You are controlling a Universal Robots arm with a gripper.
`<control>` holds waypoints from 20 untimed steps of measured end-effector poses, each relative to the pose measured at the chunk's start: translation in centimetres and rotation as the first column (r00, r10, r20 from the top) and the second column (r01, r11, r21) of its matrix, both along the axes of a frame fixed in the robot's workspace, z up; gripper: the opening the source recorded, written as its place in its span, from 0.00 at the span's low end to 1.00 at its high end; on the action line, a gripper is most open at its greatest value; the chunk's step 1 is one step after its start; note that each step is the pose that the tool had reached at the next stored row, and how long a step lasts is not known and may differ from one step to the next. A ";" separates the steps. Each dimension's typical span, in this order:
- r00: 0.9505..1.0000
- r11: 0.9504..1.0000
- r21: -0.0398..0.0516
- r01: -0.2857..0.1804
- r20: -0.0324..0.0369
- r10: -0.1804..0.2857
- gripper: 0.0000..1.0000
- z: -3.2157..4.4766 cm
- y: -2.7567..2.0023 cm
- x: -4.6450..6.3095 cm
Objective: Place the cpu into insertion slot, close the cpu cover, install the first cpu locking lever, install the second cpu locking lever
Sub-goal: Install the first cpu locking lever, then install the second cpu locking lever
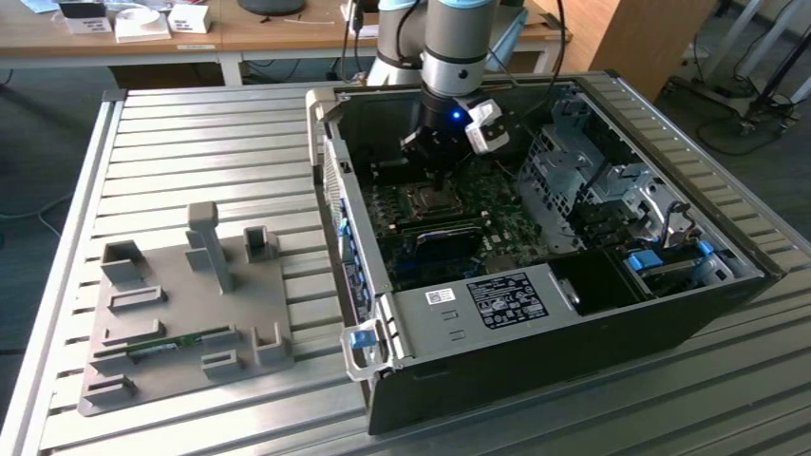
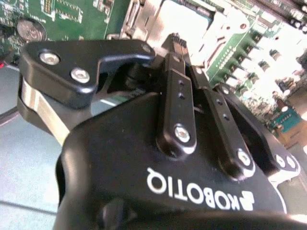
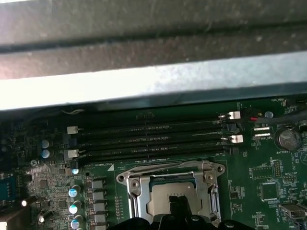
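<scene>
We see the gripper with its fingers pressed together, tips low over the insertion slot, which sits at about 10 o'clock from the case centre in the exterior view. One cpu lies in it, one cpu cover frames it. We judge the chip light, stiff and fragile, best held by its edges.

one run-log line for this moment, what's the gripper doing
gripper: black fingers shut, nothing visibly held | position: directly over square silver-edged insertion slot | silver metal cpu cover: down | site: green circuit board
</scene>
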State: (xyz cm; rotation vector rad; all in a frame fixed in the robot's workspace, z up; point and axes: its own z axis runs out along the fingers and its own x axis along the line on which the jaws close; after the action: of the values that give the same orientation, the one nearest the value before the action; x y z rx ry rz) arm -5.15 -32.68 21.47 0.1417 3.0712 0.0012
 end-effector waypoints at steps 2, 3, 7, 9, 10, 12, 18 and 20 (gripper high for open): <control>1.000 1.000 -0.001 -0.008 0.000 0.008 0.11 0.00 -0.02 -0.1; 1.000 1.000 -0.002 -0.012 0.000 0.012 0.11 0.00 -0.03 -0.1; 0.999 0.999 -0.005 -0.033 0.000 0.033 0.11 -0.01 -0.08 -0.1; 0.999 0.999 -0.005 -0.034 0.000 0.034 0.11 0.00 -0.09 -0.1; 0.999 0.999 -0.006 -0.034 0.000 0.034 0.11 0.03 -0.09 -0.1; 0.999 0.999 -0.006 -0.034 0.000 0.034 0.11 0.16 -0.09 -0.1; 0.999 0.999 -0.005 -0.034 0.000 0.034 0.11 0.35 -0.08 -0.1; 0.999 0.999 -0.005 -0.034 0.000 0.034 0.11 0.80 -0.09 -0.1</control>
State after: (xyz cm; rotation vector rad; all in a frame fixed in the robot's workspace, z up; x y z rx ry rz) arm -5.23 -32.77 22.27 0.0891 3.0731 -0.0053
